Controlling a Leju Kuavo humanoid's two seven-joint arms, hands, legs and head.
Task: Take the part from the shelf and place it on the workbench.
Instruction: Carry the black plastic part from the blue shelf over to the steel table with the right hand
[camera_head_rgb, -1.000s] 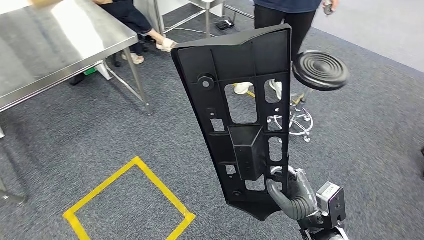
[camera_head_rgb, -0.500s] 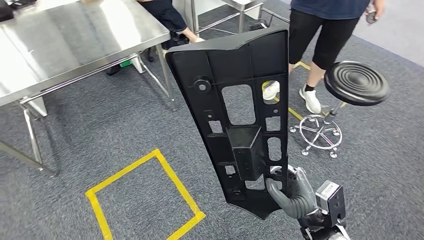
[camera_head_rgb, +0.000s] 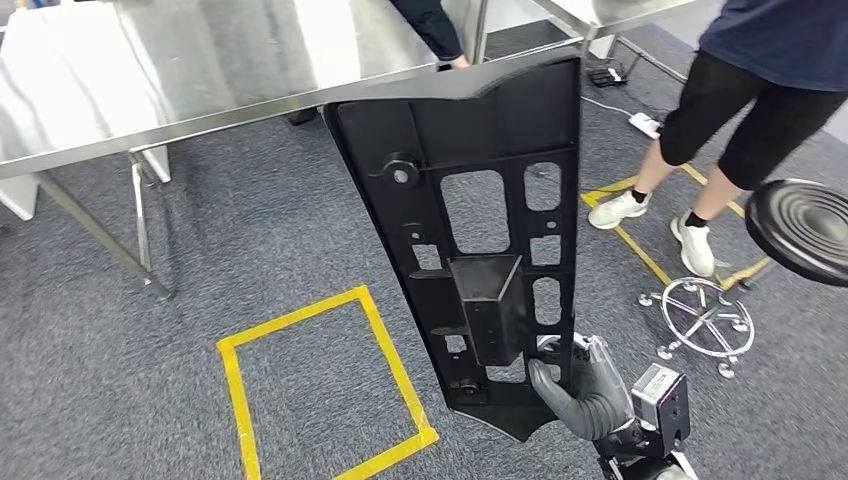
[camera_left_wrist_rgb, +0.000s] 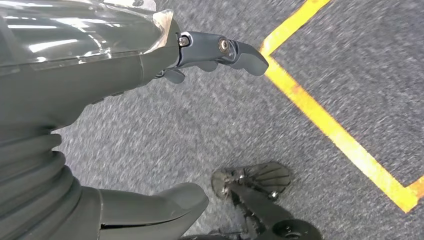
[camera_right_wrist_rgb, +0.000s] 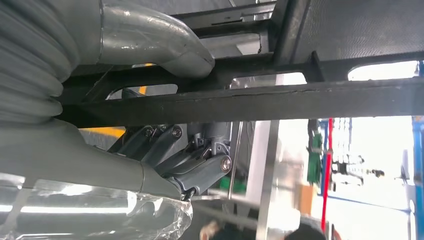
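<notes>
The part (camera_head_rgb: 478, 230) is a long black plastic panel with rectangular cut-outs and a boxy block in its middle. It stands upright in the head view, held by its lower edge in my right hand (camera_head_rgb: 585, 390). The right wrist view shows the panel's ribs (camera_right_wrist_rgb: 280, 100) close up, with my thumb (camera_right_wrist_rgb: 150, 35) on one side and fingers (camera_right_wrist_rgb: 200, 165) on the other. My left hand (camera_left_wrist_rgb: 150, 60) hangs over the carpet holding nothing, its thumb and fingers apart. The steel workbench (camera_head_rgb: 200, 60) lies ahead, its near edge just behind the panel's top.
A person in dark shorts and white shoes (camera_head_rgb: 740, 130) stands at the right, beside a black round stool (camera_head_rgb: 800, 230) on a chrome wheeled base. Yellow tape (camera_head_rgb: 310, 390) marks a square on the grey carpet. The bench's legs (camera_head_rgb: 140, 230) stand at the left.
The whole view has swung: the workbench now spans the top, closer, and the stool and person have shifted right. The panel stays upright in my right hand's grip.
</notes>
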